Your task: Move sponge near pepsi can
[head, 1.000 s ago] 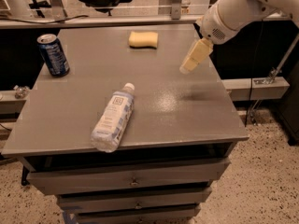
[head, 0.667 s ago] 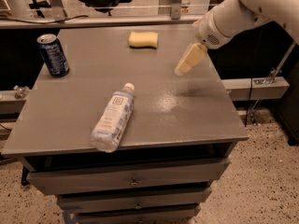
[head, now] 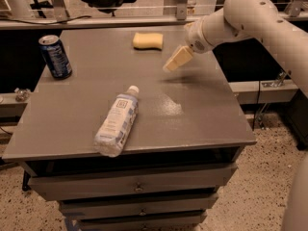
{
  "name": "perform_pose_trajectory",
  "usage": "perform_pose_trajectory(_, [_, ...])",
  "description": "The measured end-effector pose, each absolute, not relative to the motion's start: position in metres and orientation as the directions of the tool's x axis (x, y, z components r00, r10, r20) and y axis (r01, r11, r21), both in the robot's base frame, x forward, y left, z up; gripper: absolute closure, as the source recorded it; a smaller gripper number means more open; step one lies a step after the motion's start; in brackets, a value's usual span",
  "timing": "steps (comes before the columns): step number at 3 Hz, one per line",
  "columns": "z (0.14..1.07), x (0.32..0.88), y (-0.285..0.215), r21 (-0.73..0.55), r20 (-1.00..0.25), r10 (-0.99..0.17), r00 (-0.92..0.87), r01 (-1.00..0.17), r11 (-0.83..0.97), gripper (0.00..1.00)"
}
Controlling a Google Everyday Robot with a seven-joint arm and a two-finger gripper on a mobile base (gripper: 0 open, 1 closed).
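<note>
The pale yellow sponge lies flat at the far middle of the grey table. The dark blue pepsi can stands upright at the table's far left edge. My gripper, on the white arm reaching in from the right, hovers above the table a short way right of and in front of the sponge, apart from it. It holds nothing.
A clear water bottle with a white label lies on its side near the table's front left, cap pointing away. Drawers sit under the tabletop. A rail and a chair base are behind the table.
My gripper has moved left and slightly away, closer to the sponge. The sponge, can and bottle have not moved.
</note>
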State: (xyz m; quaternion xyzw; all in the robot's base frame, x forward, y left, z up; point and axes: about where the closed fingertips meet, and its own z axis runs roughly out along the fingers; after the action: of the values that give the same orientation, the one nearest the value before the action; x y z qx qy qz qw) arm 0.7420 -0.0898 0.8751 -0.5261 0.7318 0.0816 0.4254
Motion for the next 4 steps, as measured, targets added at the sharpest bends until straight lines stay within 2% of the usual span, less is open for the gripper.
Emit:
perform_pose_trajectory(2, [0.877, 0.809, -0.062, -0.239, -0.823, -0.554, -0.125, -0.809, 0.538, 0.0])
perform_pose_trajectory(4, [0.856, 0.859, -0.043, -0.15, -0.867, -0.456, -0.198, -0.771, 0.62, 0.0])
